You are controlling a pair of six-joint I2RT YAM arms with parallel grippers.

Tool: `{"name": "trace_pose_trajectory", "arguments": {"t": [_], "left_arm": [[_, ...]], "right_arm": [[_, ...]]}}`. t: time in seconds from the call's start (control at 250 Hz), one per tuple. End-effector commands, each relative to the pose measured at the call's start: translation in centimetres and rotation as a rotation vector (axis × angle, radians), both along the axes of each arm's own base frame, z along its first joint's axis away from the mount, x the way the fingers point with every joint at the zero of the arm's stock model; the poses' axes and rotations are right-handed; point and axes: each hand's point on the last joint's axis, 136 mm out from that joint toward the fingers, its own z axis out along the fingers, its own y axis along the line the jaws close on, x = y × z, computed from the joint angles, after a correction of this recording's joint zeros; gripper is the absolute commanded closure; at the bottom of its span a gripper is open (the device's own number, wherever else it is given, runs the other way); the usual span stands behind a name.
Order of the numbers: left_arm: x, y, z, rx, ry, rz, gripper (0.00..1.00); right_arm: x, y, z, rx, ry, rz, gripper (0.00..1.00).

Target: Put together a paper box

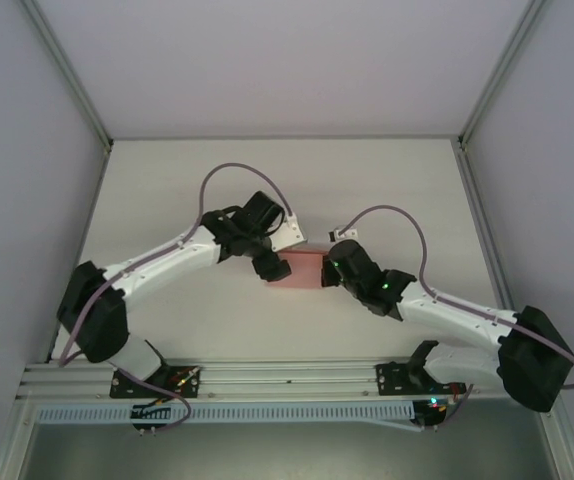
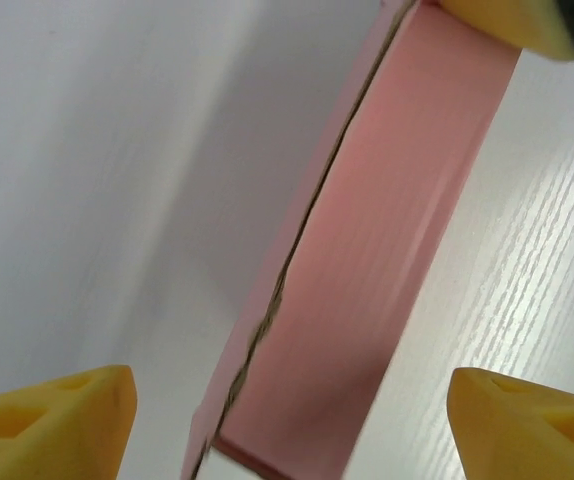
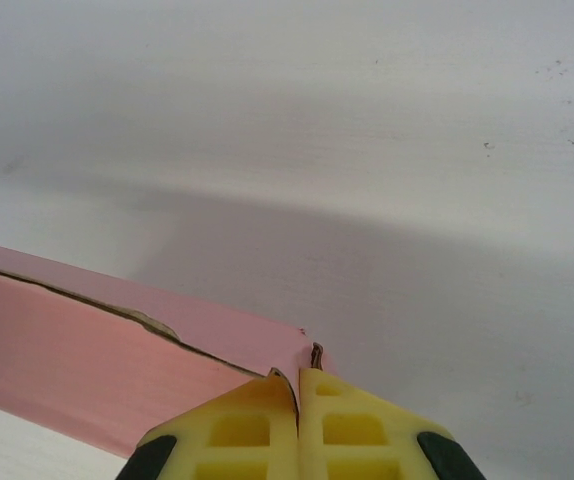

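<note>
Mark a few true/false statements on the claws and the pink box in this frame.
1. The right claw is pinched shut on one end of the paper box. True.
2. The left claw is clamped on the paper box. False: its jaws stand wide apart, one on each side of the box and clear of it.
3. The paper box is blue. False: it is pink.
4. The paper box sits between the two claws, near the middle of the table. True.
</note>
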Motion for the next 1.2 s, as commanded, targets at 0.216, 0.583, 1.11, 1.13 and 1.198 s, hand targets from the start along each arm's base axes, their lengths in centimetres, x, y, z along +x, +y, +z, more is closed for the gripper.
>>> {"name": "trace_pose_trajectory", "arguments": {"t": [0.216, 0.583, 1.11, 1.13, 1.198], "left_arm": [[0.4, 4.8, -0.9, 0.019, -0.016, 0.231, 0.39], [-0.1, 2.9, -1.1, -0.070, 0.108, 0.171, 0.72], [-1.0, 2.4, -0.2, -0.079, 0.096, 0.324, 1.00], [-0.9, 2.3, -0.1, -0.091, 0.103, 0.342, 1.00], [-0.7, 1.9, 0.0, -0.103, 0.154, 0.417, 1.00]], "right_arm": [[-2.6, -1.8, -3.3, -0.164, 0.101, 0.016, 1.00], [-2.6, -1.5, -3.1, -0.167, 0.088, 0.039, 1.00], [-2.9, -1.7, -3.1, -0.221, 0.102, -0.028, 1.00], [-2.9, -1.6, -3.0, -0.222, 0.097, -0.030, 1.00], [-2.9, -1.5, -2.8, -0.229, 0.090, -0.041, 1.00]]}}
